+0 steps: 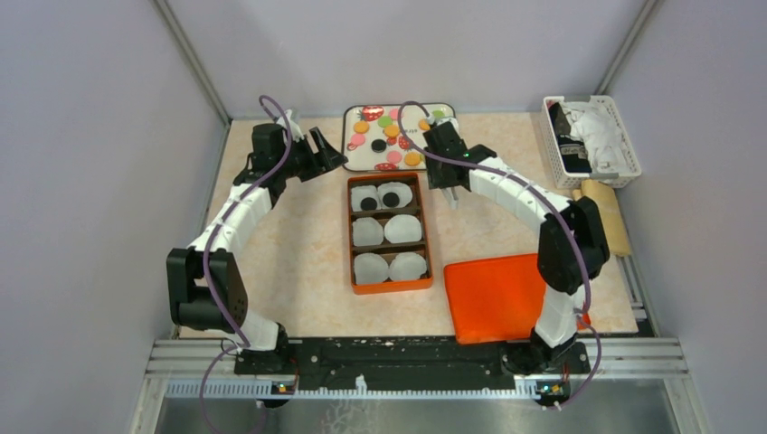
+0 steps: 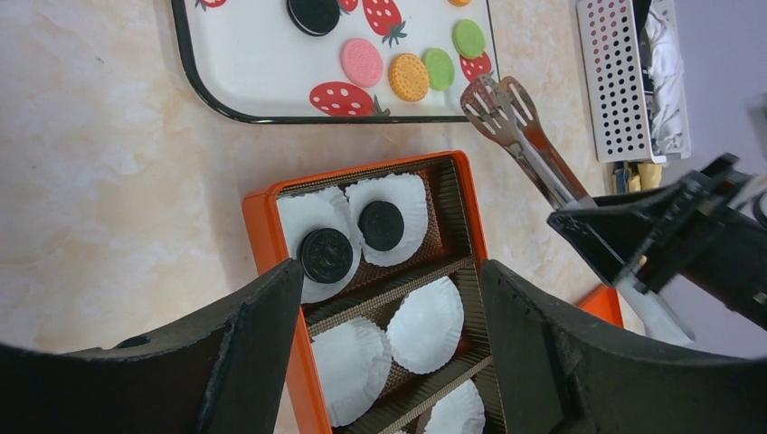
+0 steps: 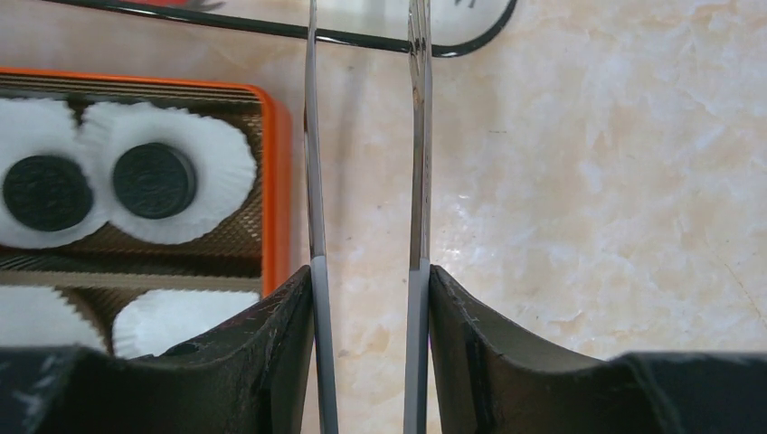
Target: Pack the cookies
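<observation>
While my right end effector (image 3: pixel 371 280) clamps slim metal tongs (image 3: pixel 312 136), my left end effector (image 2: pixel 389 267) gapes empty near the orange compartmented box (image 2: pixel 260 226); two black round cookies (image 2: pixel 326 255) sit in its end compartment, coloured round cookies (image 2: pixel 409 77) on the strawberry-printed tray (image 2: pixel 244 72).

Two black cookies (image 2: pixel 326 255) flat, side by side, one per paper cup (image 2: pixel 411 194), far compartment of the box (image 2: pixel 256 217). More cookies (image 2: pixel 409 77), pink, orange, green, one black, scattered flat on the far tray (image 2: pixel 253 63).
</observation>
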Action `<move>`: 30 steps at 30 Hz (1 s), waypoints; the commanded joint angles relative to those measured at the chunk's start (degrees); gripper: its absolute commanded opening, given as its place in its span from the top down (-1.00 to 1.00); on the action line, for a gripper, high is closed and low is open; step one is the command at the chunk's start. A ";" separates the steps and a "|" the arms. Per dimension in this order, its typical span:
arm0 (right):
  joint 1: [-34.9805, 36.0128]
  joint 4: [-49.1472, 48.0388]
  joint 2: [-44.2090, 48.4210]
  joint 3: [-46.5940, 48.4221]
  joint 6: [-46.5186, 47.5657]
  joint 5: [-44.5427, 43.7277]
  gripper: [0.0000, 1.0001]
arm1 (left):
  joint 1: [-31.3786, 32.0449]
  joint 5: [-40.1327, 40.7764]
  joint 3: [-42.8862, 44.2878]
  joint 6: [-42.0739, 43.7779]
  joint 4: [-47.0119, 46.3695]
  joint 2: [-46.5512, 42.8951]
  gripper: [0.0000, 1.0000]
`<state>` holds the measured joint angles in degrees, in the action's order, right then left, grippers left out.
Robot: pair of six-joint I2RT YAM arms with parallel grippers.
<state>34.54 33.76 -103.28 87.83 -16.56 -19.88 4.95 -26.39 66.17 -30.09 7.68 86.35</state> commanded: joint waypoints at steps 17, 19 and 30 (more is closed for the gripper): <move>-4.32 -1.70 -10.31 10.10 0.87 4.82 0.06 | -0.20 -0.56 0.16 0.47 -1.50 -1.21 -0.57; -4.33 -0.44 -11.56 11.69 0.79 4.44 0.04 | -0.20 -0.54 0.12 0.47 -1.51 -1.20 -0.57; -4.32 8.09 -18.47 20.17 -0.32 0.73 0.04 | -0.20 -0.70 0.05 0.71 -1.44 -1.35 -0.57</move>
<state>30.57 39.11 -121.91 104.99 -16.29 -16.88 4.95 -26.35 66.17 -30.06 7.73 86.35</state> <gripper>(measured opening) 0.486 0.783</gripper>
